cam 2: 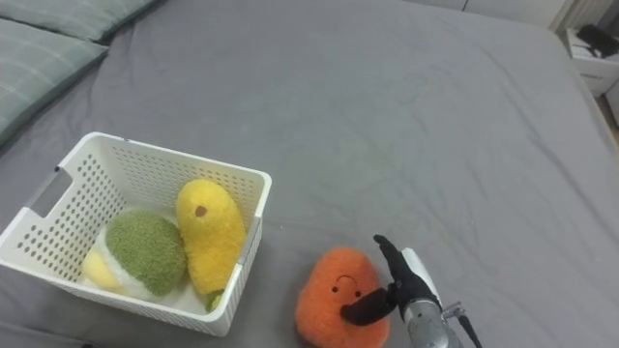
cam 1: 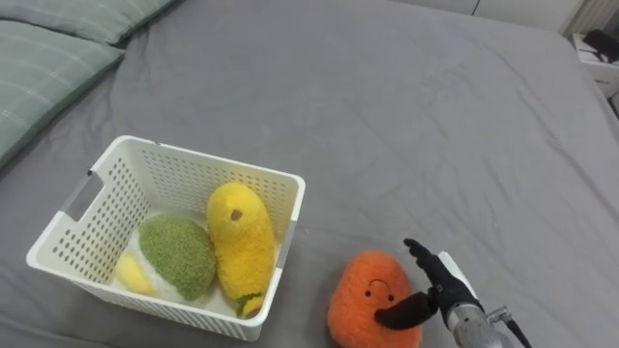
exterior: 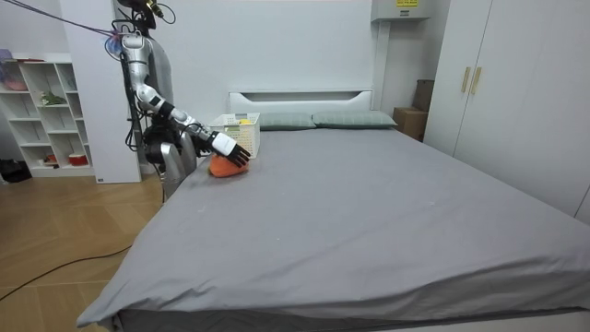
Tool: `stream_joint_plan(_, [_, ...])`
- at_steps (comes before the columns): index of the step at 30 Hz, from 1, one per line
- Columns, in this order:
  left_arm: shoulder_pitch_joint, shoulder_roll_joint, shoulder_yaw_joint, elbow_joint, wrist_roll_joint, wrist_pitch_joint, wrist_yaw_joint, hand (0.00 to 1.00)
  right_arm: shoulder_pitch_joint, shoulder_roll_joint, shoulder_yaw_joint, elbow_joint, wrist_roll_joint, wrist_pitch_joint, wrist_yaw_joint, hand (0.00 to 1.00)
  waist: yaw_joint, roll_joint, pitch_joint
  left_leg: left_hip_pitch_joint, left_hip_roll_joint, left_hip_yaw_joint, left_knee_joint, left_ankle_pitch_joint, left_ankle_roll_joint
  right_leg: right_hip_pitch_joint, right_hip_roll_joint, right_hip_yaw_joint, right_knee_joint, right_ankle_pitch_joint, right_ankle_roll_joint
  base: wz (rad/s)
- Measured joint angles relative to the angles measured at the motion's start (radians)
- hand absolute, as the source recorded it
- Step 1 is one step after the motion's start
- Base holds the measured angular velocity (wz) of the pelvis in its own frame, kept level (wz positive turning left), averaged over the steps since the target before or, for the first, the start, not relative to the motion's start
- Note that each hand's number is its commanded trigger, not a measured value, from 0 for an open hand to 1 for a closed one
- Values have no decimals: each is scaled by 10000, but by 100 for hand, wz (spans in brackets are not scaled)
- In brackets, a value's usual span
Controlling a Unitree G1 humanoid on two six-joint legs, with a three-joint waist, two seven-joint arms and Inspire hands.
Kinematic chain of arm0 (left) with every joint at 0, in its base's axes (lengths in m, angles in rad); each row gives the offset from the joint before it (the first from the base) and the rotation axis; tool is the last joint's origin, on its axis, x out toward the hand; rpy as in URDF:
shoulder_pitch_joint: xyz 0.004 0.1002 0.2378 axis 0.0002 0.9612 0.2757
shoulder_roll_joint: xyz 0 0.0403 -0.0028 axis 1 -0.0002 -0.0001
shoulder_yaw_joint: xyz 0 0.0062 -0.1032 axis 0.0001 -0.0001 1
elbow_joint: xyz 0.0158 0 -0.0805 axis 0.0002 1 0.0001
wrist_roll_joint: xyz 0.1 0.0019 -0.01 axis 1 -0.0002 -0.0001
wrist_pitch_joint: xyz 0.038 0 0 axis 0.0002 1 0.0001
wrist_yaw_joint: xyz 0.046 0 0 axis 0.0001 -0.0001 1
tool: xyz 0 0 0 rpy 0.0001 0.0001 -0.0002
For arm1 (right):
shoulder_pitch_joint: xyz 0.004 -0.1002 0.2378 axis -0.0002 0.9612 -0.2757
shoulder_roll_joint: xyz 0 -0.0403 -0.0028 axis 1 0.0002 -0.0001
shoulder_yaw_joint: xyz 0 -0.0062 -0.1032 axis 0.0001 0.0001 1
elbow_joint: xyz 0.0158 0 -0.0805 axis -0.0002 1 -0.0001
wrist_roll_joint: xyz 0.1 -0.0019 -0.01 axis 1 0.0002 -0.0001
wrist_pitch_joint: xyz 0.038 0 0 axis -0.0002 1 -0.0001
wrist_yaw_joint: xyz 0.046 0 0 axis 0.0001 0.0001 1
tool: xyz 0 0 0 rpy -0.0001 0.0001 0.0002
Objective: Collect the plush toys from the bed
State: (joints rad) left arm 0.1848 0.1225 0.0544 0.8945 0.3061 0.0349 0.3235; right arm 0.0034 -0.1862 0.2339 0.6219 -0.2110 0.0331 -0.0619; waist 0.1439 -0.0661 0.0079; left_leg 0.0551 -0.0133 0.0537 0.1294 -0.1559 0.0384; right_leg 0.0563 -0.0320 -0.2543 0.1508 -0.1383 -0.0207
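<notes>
Its right hand (cam 1: 437, 288) spread open beside the orange toy (cam 1: 366, 302) on the bed (cam 1: 387, 116), the robot looks ready to clasp it for the basket (cam 1: 208, 159).

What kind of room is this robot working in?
Most likely a bedroom. A wide bed with a grey sheet takes up much of the floor, pillows lie against its white headboard, and tall wardrobe doors stand along the wall at the room view's right.
</notes>
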Motion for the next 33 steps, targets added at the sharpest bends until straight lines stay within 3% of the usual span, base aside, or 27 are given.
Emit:
stream_joint_plan(5, [-2, 0, 2, 0, -2, -39, -36, 0, -14, 28, 257, 212, 20, -16, 17, 0, 68, 21, 14, -28, -6, -1, 15, -4, 4, -19, -7, 5, -7, -10, 15, 0])
stream_joint_plan(6, [-3, -3, 3, 0, -3, -54, -36, 0, -35, 69, 298, 300, 26, -30, 18, 5, 92, 23, 15, -29, -6, 3, 17, -4, 4, -26, -5, 8, -6, -10, 15, 0])
stream_joint_plan(7, [-14, -18, 3, 0, -3, -70, -35, 0, -39, 121, 300, 353, 8, -38, 46, 78, 124, 14, 10, -37, -6, 3, 17, -4, 5, -34, -6, 11, -7, -10, 15, 0])
stream_joint_plan(8, [-19, -43, 4, 0, 2, -93, -35, 0, -46, 154, 305, 409, 9, -91, 112, 100, 175, 15, 10, -43, -6, 3, 17, -4, 5, -43, -2, 6, -7, -10, 16, 0])
stream_joint_plan(14, [-33, -169, 2, -63, 24, -111, -108, 0, -289, 288, 598, 718, -2, -162, 315, 100, 289, 1, 3, -110, -10, -26, 31, -7, 7, -61, -27, -212, -16, -11, 18, 4])
stream_joint_plan(33, [-51, -215, 4, -54, -240, -206, -270, 0, -467, 387, 602, 1184, -322, -257, 320, 100, 233, -25, 4, -89, -21, -135, 57, -7, 9, 24, -32, -225, -13, -16, 26, 1])
